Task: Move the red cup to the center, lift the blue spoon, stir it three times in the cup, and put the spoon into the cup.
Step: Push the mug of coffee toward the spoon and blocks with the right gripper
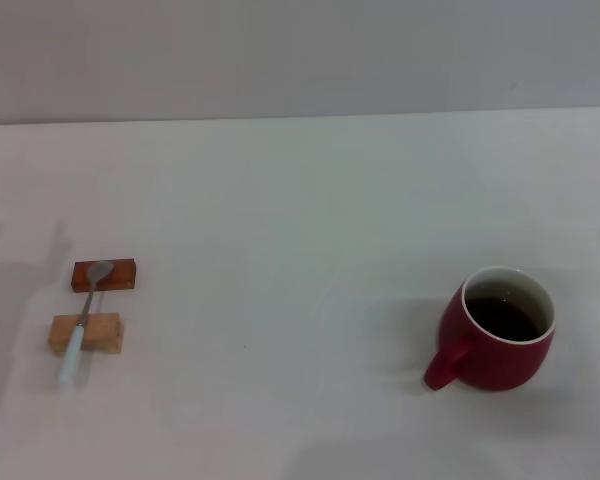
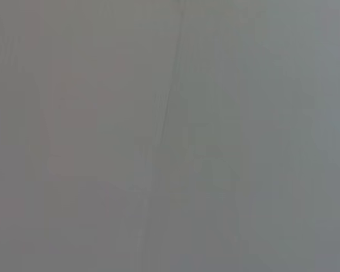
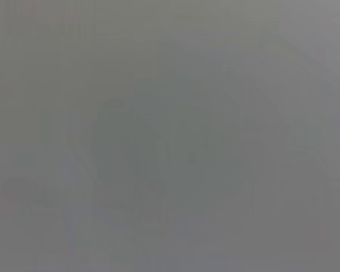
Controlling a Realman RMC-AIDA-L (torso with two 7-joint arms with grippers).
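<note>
White desk [image 1: 300,220] is seen from the head view, with a grey wall behind it. 2 small blocks are set on the robot's left side: a dark reddish-brown block [image 1: 120,275] farther from the robot and a light tan block [image 1: 105,333] nearer, close together but apart. The blue spoon [image 1: 83,320] is laid across both blocks, its grey bowl resting on the reddish block, its pale blue handle crossing the tan block and overhanging toward the robot. Nothing is seen standing around the spoon other than the blocks.

The red cup [image 1: 497,330] is placed upright on the robot's right side, well apart from the spoon, with its loop handle pointed toward the near left. Its inside is white at the rim and a dark liquid is held in it. The middle of the desk between cup and spoon is bare white surface.

Only the dark tip of the left hand is visible at the left edge of the head view. Both wrist views are filled with plain grey; the left hand is open, but the right hand's open or closed state cannot be told.
</note>
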